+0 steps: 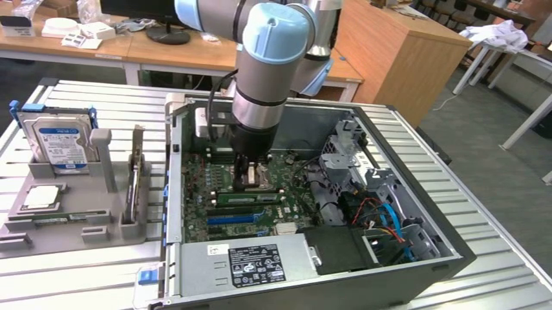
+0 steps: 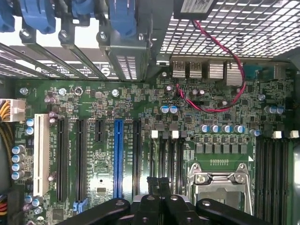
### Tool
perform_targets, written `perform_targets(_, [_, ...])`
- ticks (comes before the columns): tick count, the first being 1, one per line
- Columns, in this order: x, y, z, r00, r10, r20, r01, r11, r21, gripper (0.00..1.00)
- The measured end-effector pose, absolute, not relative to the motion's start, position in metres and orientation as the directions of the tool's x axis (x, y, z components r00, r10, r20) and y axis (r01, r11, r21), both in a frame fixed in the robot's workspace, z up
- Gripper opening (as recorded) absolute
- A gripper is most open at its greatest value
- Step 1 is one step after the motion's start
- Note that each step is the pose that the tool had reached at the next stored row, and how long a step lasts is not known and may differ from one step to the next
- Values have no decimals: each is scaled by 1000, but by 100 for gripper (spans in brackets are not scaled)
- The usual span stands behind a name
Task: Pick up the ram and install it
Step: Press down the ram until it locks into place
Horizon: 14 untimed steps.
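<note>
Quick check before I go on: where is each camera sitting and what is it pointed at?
Exterior view: off the arm, raised, looking down into the open computer case on the slatted table; the arm reaches into it.
Wrist view: on the wrist, looking straight at the motherboard; the shut gripper shows at the edge.
Shared: motherboard, CPU socket, blue slot.

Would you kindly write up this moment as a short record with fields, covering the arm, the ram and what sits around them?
gripper: shut, lowered inside the open computer case, just above the motherboard
ram: green stick lying along the memory slots, right by the gripper; it is not gripped
hard drive: upright in the grey holder, outside the case on the exterior view's left
</note>
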<state>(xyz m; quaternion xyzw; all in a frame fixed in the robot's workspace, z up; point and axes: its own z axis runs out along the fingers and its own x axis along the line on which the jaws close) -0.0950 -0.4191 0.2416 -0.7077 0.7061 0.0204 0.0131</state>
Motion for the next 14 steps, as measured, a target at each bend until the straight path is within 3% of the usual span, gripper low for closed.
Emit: perform_targets(14, [-95, -419, 236, 2, -999, -47, -1000, -2, 10, 11])
